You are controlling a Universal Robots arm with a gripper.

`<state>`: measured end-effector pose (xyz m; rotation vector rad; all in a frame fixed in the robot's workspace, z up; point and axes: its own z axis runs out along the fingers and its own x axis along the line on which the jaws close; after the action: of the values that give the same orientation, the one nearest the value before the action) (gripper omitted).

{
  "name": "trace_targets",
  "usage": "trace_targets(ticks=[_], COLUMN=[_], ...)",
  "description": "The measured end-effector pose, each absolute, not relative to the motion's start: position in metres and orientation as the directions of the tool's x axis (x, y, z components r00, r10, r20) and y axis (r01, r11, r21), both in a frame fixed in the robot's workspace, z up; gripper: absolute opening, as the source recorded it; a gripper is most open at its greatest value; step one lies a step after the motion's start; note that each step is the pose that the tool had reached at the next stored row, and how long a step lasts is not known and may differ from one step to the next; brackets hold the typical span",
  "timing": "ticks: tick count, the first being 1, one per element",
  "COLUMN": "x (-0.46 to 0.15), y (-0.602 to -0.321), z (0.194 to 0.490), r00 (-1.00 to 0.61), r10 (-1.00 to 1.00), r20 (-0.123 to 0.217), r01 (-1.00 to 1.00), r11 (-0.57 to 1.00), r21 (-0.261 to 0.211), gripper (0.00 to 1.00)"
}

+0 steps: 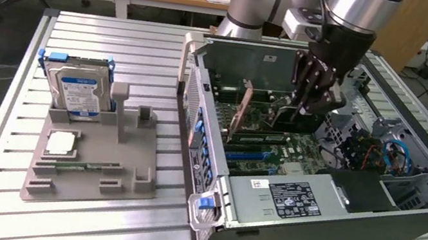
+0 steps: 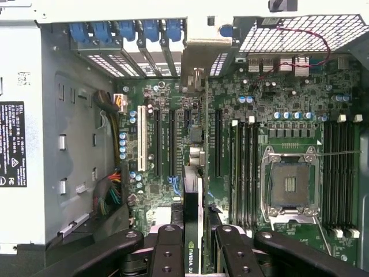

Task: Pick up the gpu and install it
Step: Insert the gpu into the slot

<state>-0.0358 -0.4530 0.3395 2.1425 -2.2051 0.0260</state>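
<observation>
The claw (image 2: 195, 234) gripped the gpu (image 2: 194, 196) by its upper edge; I judged it light, stiff and fragile, best held edgewise.

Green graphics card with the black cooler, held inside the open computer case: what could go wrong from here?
First, the thin green graphics card stands on edge in the black pincer among several parallel black slots; a small offset might seat it in the wrong one. Second, its beige metal end bracket is close to the grey case rear wall and could catch there.
</observation>
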Motion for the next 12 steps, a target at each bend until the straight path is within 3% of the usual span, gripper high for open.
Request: trace_targets(ticks=[12], x=[-0.0358], y=[-0.4504], z=[0.335], r00=[-0.028], r10=[-0.997], r20=[0.067], r01=[-0.999], r11=[0.03], r21=[0.034], gripper=[0.26])
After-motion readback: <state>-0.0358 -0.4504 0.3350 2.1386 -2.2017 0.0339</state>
